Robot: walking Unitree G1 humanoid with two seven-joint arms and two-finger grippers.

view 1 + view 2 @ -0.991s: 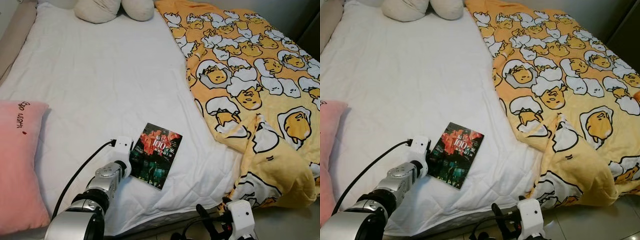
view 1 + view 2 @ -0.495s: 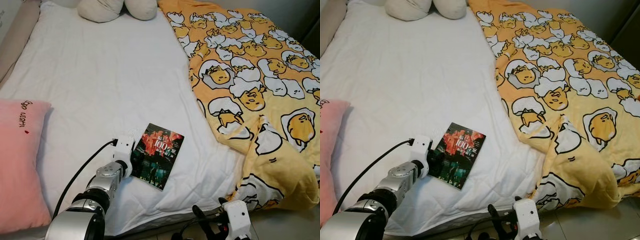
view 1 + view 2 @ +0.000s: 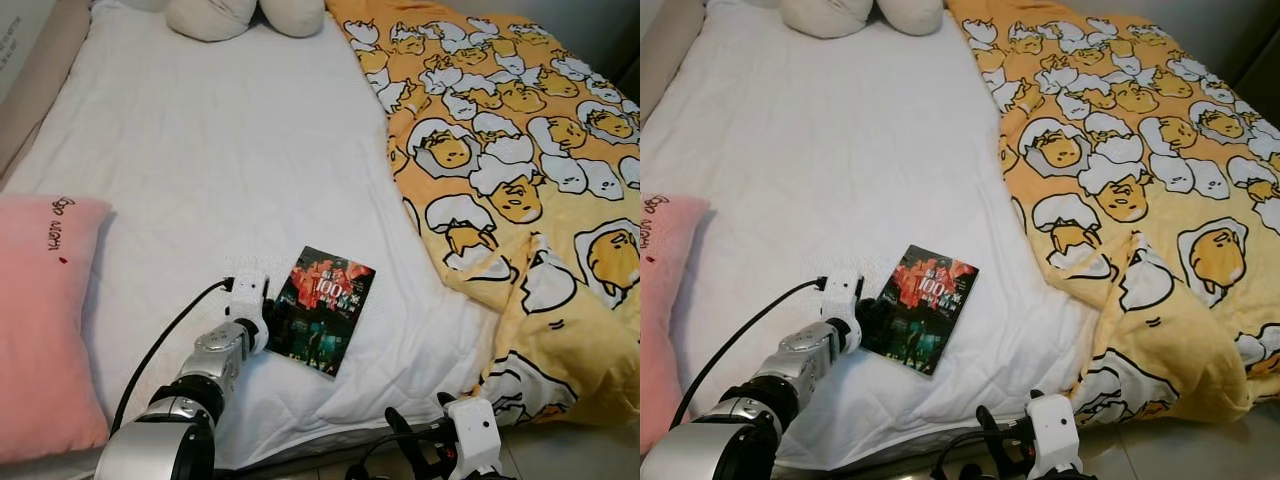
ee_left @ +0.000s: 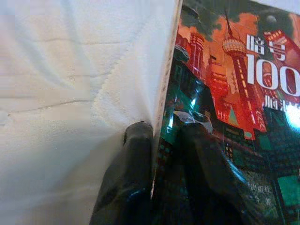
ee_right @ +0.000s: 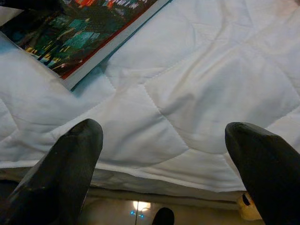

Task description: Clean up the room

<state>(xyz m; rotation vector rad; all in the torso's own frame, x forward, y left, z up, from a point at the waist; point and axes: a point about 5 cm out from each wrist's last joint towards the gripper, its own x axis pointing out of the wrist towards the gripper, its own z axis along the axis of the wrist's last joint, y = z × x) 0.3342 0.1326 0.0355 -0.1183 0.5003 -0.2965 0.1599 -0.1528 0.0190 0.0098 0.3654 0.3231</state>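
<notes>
A dark paperback book point(image 3: 321, 309) with a red cover picture and "100" on it lies flat on the white bed sheet point(image 3: 220, 170) near the foot edge. My left gripper point(image 4: 161, 131) is shut on the book's left edge point(image 4: 164, 93), one finger point(image 4: 136, 154) beside it against the sheet and the other point(image 4: 197, 140) on top. The left arm point(image 3: 215, 355) reaches up from the lower left. My right gripper point(image 5: 164, 136) hangs open below the bed's edge, fingers wide apart, with the book's corner point(image 5: 79, 44) beyond them.
A pink pillow point(image 3: 40, 320) lies at the left of the bed. A yellow duvet point(image 3: 510, 150) with egg cartoon prints covers the right side and drapes over the foot corner. Two cream cushions point(image 3: 250, 15) sit at the head. Bare floor point(image 5: 140, 206) shows beneath the mattress.
The camera view has shifted slightly, so the whole scene sits a bit further right. The left gripper stays at the book's edge; the book has not visibly moved on the sheet.
</notes>
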